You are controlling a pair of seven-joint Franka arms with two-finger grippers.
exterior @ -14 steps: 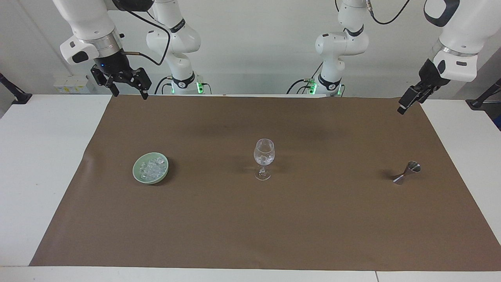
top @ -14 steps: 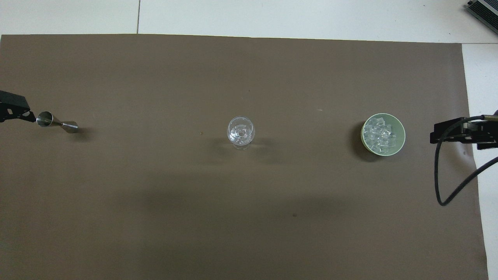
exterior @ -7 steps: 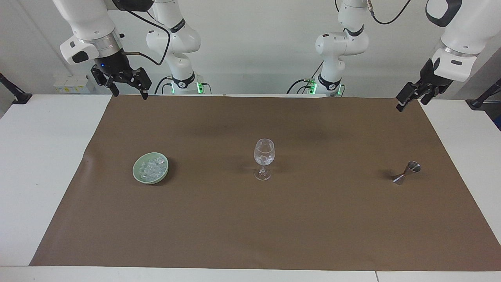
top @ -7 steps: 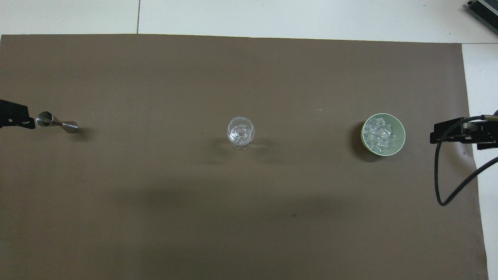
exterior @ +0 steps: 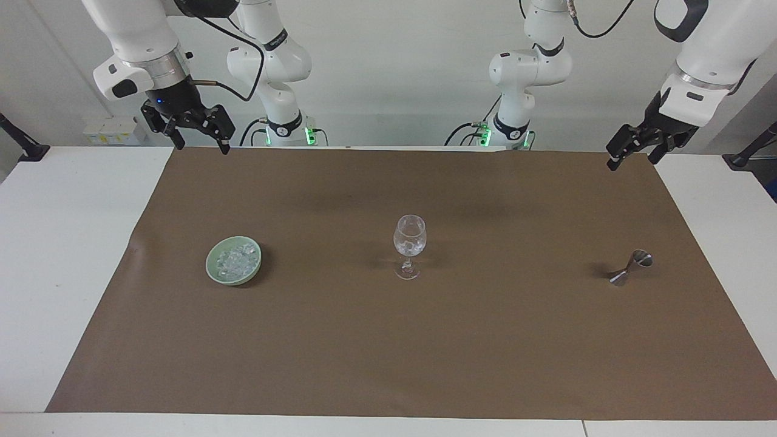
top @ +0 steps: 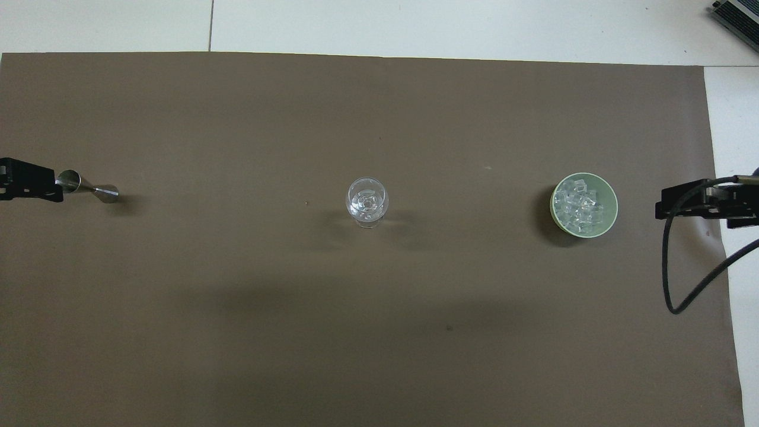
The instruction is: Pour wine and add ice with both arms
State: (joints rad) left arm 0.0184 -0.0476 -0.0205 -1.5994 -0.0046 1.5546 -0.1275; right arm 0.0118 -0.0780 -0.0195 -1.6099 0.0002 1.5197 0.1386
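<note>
Spanning most of the white bench (exterior: pixel 73 255) is a brown paper mat (exterior: pixel 388 352), and everything the task needs sits on it in one row. Both white jointed arms are raised at the robots' edge of the mat. The right end effector (exterior: pixel 195 135) hangs over the mat's corner at the right arm's end, its black fingers spread and holding nothing. The left end effector (exterior: pixel 631 149) hangs over the corner at the left arm's end; it grips nothing, and its fingers are parted.

The pale green round bowl (exterior: pixel 212 267) toward the right arm's end holds the ice (exterior: pixel 237 261), a heap of small clear cubes. At the row's middle stands the clear stemmed wine glass (exterior: pixel 410 246), upright, with what look like a few cubes already inside. Smallest is the steel double-cone jigger (exterior: pixel 631 267), standing upright toward the left arm's end, well apart from the glass.

Judging by this, neither arm has a step in hand. If more ice is wanted, the right end effector must descend into the bowl and pinch one cube without scattering its neighbours.
</note>
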